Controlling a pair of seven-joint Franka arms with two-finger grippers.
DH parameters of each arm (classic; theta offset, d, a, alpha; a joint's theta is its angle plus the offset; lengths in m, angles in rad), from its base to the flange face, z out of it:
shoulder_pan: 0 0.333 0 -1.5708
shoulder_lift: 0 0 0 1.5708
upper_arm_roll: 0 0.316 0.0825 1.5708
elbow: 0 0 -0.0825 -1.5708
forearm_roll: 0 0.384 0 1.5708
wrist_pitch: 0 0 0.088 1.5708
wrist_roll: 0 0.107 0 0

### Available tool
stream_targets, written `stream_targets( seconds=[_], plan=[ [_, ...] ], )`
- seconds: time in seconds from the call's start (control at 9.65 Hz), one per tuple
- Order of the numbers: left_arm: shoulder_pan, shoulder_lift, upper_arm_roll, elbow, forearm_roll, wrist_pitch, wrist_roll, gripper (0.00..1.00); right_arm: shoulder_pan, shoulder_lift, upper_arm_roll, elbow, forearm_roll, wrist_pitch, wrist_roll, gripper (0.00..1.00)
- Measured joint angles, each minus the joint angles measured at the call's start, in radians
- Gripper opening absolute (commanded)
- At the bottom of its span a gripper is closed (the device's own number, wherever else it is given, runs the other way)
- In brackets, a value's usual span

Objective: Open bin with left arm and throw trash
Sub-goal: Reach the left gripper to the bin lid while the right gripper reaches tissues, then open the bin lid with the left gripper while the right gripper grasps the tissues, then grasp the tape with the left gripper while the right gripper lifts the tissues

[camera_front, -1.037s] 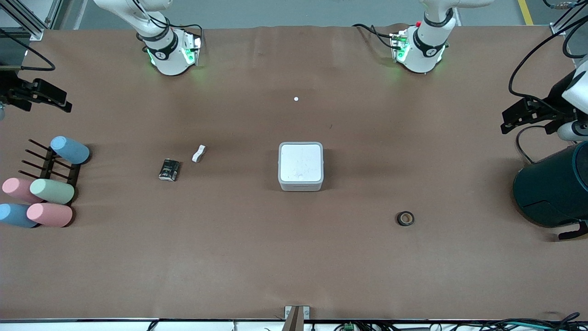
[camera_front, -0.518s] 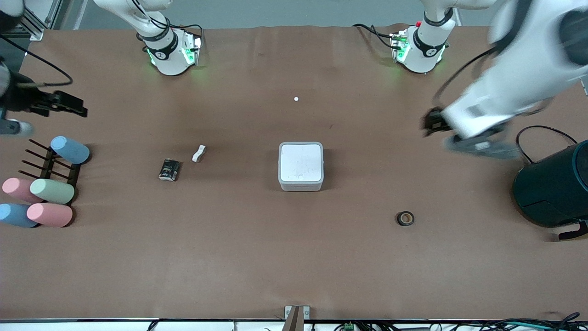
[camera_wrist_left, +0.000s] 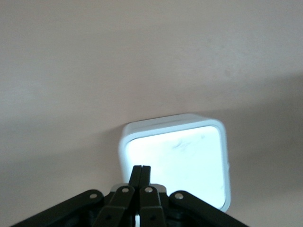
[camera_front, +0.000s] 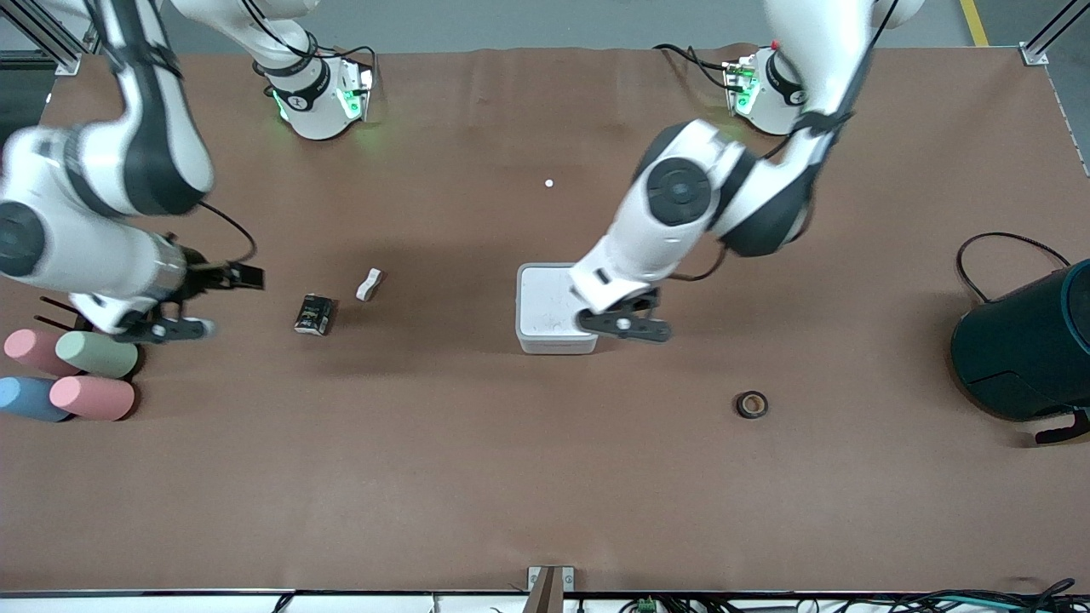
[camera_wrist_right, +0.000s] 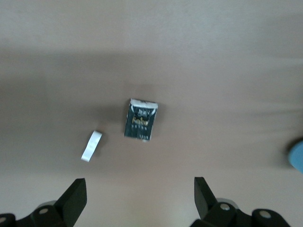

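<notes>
Three trash items lie on the brown table (camera_front: 477,477), all outside the bin (camera_front: 545,298): black packet (camera_front: 312,314) and bent white piece (camera_front: 369,284) toward the right arm's end, close together, white piece slightly farther from the front cam; black tape roll (camera_front: 752,404) toward the left arm's end, nearer the cam than the bin, well apart from it. Bin sits mid-table, lid down flat. Left gripper (camera_front: 626,323) is over the bin's edge at the left arm's side, fingers (camera_wrist_left: 140,176) pressed together, holding nothing, tips above the lid per the left wrist view. Right gripper (camera_front: 192,302) hangs over the table just beside the packet, jaws spread wide w/ nothing between; right wrist view shows packet and white piece ahead of the fingers. Other items: pastel cylinders (camera_front: 81,375) at the right arm's end, beside the right gripper; large dark teal cylinder (camera_front: 1026,349) w/ black cable at the left arm's end; tiny white dot (camera_front: 549,183) farther from the cam than the bin. Nothing lies between either gripper and the items beneath it.
</notes>
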Motion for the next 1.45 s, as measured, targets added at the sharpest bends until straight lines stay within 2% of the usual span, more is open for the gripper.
stream_targets(
  seconds=[0.21, 0.41, 0.62, 0.93, 1.04, 1.24, 1.35, 1.45],
  plan=[
    [-0.013, 0.063, 0.001, 0.004, 0.0, 0.079, -0.012, 0.0, -0.001, 0.015, -0.003, -0.156, 0.0, 0.185, 0.0, 0.98],
    [-0.012, 0.103, 0.002, 0.006, -0.009, 0.121, -0.014, 0.0, -0.001, 0.027, -0.004, -0.258, 0.03, 0.325, 0.004, 0.97],
    [-0.013, 0.125, 0.004, 0.007, -0.051, 0.148, -0.02, 0.0, -0.002, 0.029, -0.007, -0.27, 0.103, 0.358, 0.036, 0.96],
    [-0.017, 0.126, 0.005, 0.006, -0.061, 0.165, -0.026, 0.0, 0.013, 0.04, -0.004, -0.317, 0.116, 0.471, 0.128, 0.97],
    [-0.015, 0.124, 0.006, 0.014, -0.064, 0.142, -0.029, 0.01, 0.023, 0.052, -0.004, -0.355, 0.116, 0.533, 0.143, 0.97],
    [0.02, 0.077, 0.026, 0.053, -0.058, -0.01, -0.023, 0.05, 0.044, 0.088, -0.004, -0.38, 0.116, 0.575, 0.158, 0.97],
    [0.075, 0.034, 0.031, 0.057, -0.039, -0.097, 0.036, 0.21, 0.047, 0.102, -0.004, -0.38, 0.116, 0.576, 0.159, 0.97],
    [0.138, 0.001, 0.033, 0.055, -0.026, -0.159, 0.133, 0.46, 0.049, 0.109, -0.004, -0.38, 0.116, 0.578, 0.159, 0.97]
  ],
)
